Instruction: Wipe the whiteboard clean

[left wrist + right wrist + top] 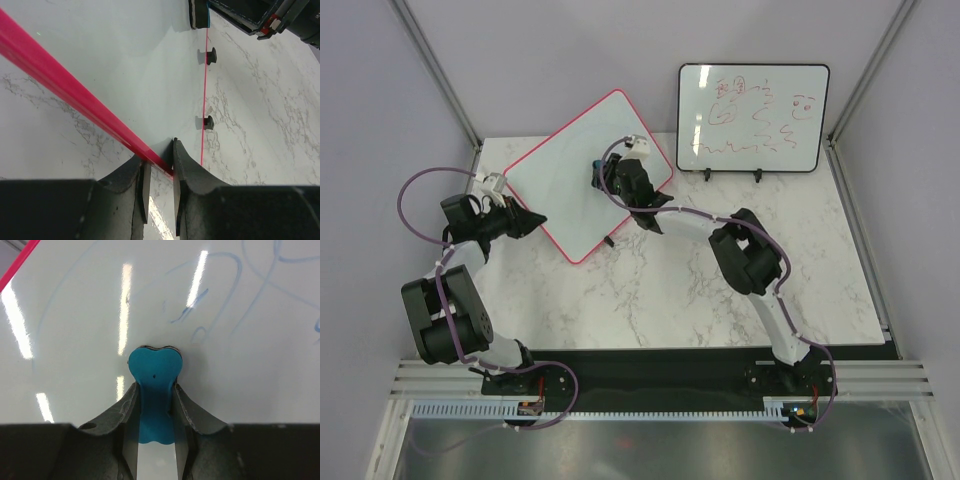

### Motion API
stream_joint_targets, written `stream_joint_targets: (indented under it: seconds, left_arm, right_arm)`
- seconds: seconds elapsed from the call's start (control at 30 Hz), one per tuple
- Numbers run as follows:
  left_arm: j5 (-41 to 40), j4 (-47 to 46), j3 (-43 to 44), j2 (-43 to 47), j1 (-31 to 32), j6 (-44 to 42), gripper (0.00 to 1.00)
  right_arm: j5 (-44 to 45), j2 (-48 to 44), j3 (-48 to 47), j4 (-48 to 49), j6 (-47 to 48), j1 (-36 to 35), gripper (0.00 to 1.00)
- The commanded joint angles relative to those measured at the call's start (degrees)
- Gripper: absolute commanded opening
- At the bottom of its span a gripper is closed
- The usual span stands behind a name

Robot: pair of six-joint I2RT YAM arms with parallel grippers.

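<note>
Left wrist, left claw (159, 157) pinching whiteboard (125, 60) edge

Large rectangular whiteboard (570, 190), pink-red frame, rounded corners: on far-left part of white marble table (720, 300), turned diagonal. Surface reads mostly white from above; right wrist view shows faint blue pen loops. 2 small black feet (210, 55) project from 1 edge
</note>
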State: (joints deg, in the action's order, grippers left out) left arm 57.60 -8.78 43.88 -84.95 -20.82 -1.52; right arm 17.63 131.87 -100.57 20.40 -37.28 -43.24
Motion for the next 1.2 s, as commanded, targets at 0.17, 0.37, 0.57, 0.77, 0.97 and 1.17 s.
stream_joint_targets:
  seconds: [0.17,0.37,0.57,0.77,0.97,1.17]
  left_arm:
    - [-1.4,-2.3,2.2,1.6,0.2,-8.1,0.02]
    - [-1.4,-2.3,2.3,1.3,0.1,-8.6,0.02]
    - [-1.6,-2.3,2.1,1.3,0.3,-8.7,0.02]
    - [-1.8,-2.2,1.9,1.5,0.2,-8.7,0.02]
    - [-1.9,-1.9,1.9,1.9,0.3,-8.7,0.02]
    - [-2.0,-1.8,1.8,2.3,0.2,-8.9,0.02]
  right_arm:
    - [3.8,-3.2,13.0,-0.3,-3.7,9.1,0.00]
    - [4.4,-5.8,17.6,1.6,-1.8,12.2,0.00]
    - [1.5,-4.6,11.2,2.8,-0.6,11.2,0.00]
    - [-1.0,1.7,-3.8,0.4,0.2,8.4,0.00]
    - [-5.8,6.6,-16.1,-0.2,0.4,6.7,0.00]
    - [-0.3,6.2,-15.3,-3.9,1.2,7.6,0.00]
